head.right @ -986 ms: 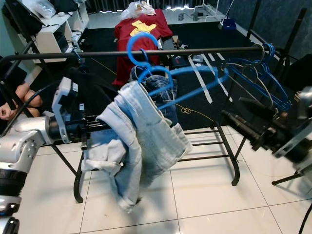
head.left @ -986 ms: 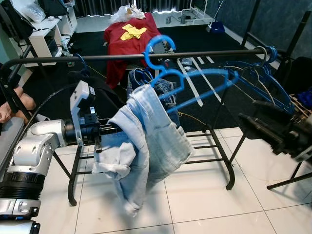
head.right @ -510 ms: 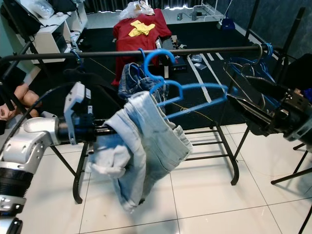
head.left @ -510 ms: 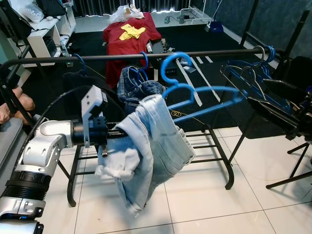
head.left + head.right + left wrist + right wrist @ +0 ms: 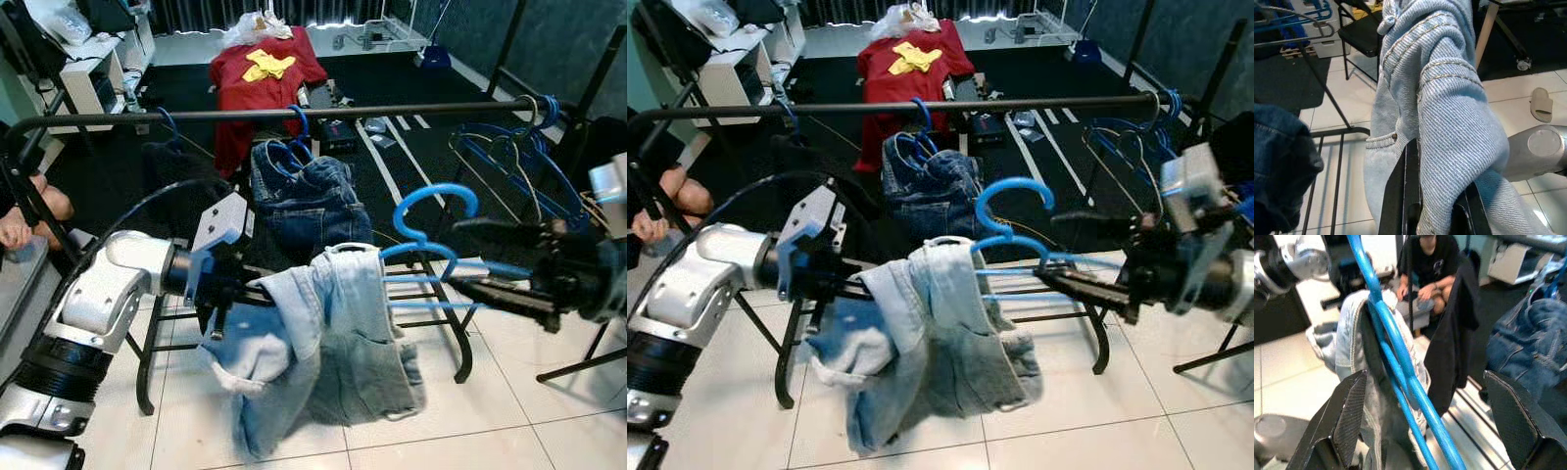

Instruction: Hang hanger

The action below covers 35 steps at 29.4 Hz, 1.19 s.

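White floor tiles [image 5: 509, 411] lie under a black clothes rack [image 5: 294, 115] that crosses the room in front of me. My left claw [image 5: 1425, 215] is clenched on a pair of light blue jeans [image 5: 323, 352]; in the left wrist view the denim is bunched between the two black fingers [image 5: 1400, 196]. My right claw [image 5: 1420, 431] stands wide apart, one finger on each side of the blue hanger [image 5: 431, 240], and I see the hanger's arm running through the gap. From the head cameras I cannot tell for sure whether a finger touches it. The jeans are draped over the hanger's left end, and the hanger sits low, in front of the rack and below its top rail, with its hook up and free of the rail. On the rail behind hang dark blue jeans [image 5: 299, 196] on another blue hanger, a black garment [image 5: 171, 166] to their left, and a bunch of bare blue hangers [image 5: 519, 157] at the right end. Farther back, a red cloth [image 5: 255, 73] lies on the dark carpet. A person's hand [image 5: 15, 230] rests at my far left.
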Tool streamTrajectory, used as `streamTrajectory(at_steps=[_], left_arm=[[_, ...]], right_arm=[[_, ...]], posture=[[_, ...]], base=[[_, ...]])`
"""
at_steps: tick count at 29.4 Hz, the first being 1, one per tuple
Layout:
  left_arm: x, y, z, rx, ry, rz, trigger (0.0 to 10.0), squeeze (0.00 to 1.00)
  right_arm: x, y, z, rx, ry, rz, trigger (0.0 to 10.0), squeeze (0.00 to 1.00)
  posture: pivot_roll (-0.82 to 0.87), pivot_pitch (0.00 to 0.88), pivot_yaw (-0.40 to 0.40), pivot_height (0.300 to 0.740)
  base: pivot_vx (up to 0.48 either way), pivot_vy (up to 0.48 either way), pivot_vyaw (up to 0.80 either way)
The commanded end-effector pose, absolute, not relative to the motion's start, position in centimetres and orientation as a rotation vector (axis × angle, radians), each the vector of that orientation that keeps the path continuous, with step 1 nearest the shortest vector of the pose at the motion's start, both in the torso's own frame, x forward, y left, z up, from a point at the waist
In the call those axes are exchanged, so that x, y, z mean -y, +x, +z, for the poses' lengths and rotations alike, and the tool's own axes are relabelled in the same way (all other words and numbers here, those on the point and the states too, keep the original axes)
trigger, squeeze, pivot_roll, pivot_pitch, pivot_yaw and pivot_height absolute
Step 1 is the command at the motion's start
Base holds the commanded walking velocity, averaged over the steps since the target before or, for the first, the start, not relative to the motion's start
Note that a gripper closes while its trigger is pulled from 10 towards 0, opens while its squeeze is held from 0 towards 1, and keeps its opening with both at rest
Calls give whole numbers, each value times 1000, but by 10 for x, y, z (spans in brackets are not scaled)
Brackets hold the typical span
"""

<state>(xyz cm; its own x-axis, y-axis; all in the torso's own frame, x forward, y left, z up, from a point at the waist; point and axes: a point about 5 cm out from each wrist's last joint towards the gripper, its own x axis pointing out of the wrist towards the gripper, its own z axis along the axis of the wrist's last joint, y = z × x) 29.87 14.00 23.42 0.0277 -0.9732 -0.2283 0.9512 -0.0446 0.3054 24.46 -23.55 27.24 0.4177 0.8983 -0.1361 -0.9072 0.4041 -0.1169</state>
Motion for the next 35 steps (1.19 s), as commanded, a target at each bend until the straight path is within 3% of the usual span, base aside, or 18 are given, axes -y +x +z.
streamTrajectory(at_steps=[1, 10, 11, 12, 13, 24, 33, 34, 35], left_arm=[[-127, 295, 245, 138, 450, -1626, 10000, 0], [-119, 293, 245, 146, 460, -1680, 10000, 0], [-118, 292, 244, 149, 461, -1689, 10000, 0], [-118, 292, 244, 149, 461, -1689, 10000, 0], [-117, 291, 245, 154, 463, -1699, 10000, 0], [-118, 291, 247, 159, 481, -1711, 10000, 0], [-122, 305, 254, 193, 472, -1604, 10000, 20], [-122, 308, 256, 185, 424, -1582, 10000, 486], [-122, 308, 256, 185, 424, -1582, 10000, 486]], right_arm=[[224, 244, 271, -65, -198, 1198, 10000, 0], [210, 249, 266, -67, -188, 1254, 10000, 0], [208, 250, 267, -63, -183, 1262, 3059, 0], [208, 250, 267, -63, -183, 1262, 3059, 0], [207, 251, 267, -67, -182, 1273, 0, 0], [206, 251, 268, -85, -196, 1304, 0, 0], [207, 255, 270, -75, -224, 1291, 0, 0], [207, 256, 271, -64, -227, 1279, 0, 0], [207, 256, 271, -64, -227, 1279, 0, 0]], posture=[[-31, 39, 13, 740], [-36, 38, 13, 740], [-31, 37, 14, 740], [-31, 37, 14, 740], [-30, 37, 13, 740], [-30, 35, 10, 740], [-29, 29, 6, 740], [-32, 34, 5, 740], [-32, 34, 5, 740]], base=[[0, 0, 0], [0, 0, 0], [0, 0, 0], [0, 0, 0], [0, 0, 0], [0, 0, 0], [0, 0, 0], [0, 0, 0], [0, 0, 0]])
